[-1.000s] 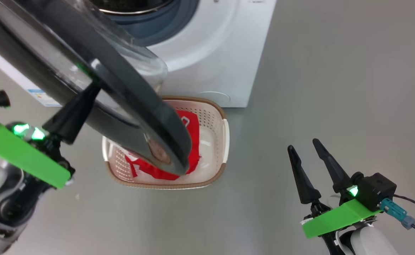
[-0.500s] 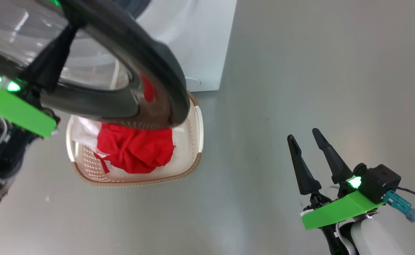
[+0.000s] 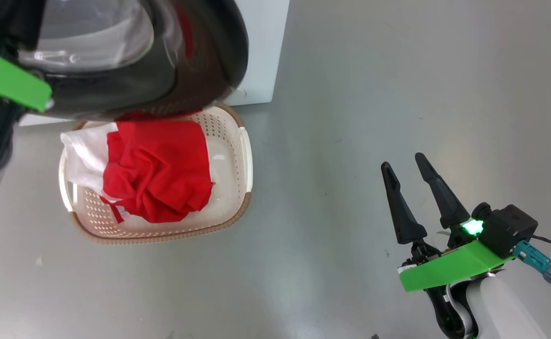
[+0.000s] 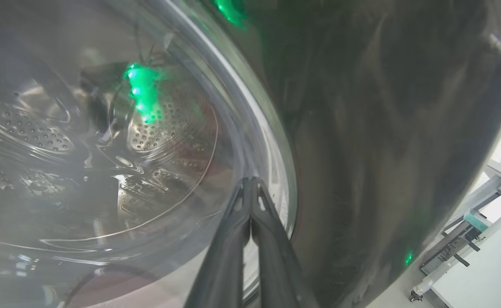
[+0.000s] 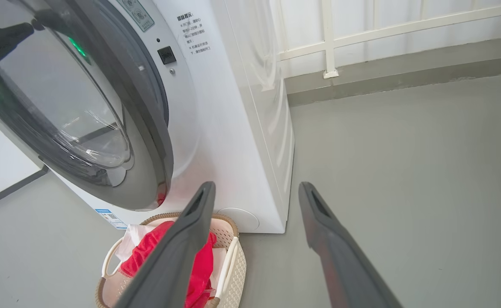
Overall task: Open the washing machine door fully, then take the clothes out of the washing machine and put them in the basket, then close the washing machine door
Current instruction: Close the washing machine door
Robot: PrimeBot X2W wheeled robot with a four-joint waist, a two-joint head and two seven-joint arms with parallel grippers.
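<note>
At the upper left of the head view hangs the door [image 3: 115, 94]. In the left wrist view our left gripper [image 4: 249, 182] has its two fingers pressed together, holding nothing, with the tips set on the door where the glass meets the black rim. Through the glass the drum [image 4: 28, 132] looks bare of clothes. From the right wrist view the door stands close to the washer [image 5: 241, 141] but seemingly not yet latched. Below it the basket [image 3: 162, 235] sits on the floor [image 3: 350, 94] just before the washer. The clothes [image 3: 157, 174] are heaped inside, with a white part draped over the basket's left rim. Well to the right, our right gripper [image 3: 403, 161] hovers over bare floor, fingers wide apart and empty.

We judge that only the closing is left. To do it well, we should push squarely with the joined tips and follow the door's own arc, so they do not skid across the glossy glass. We should also bear on the rim rather than the bowl. A firm last press is needed for the latch to catch. The right gripper is best kept where it is, clear of the swing.
</note>
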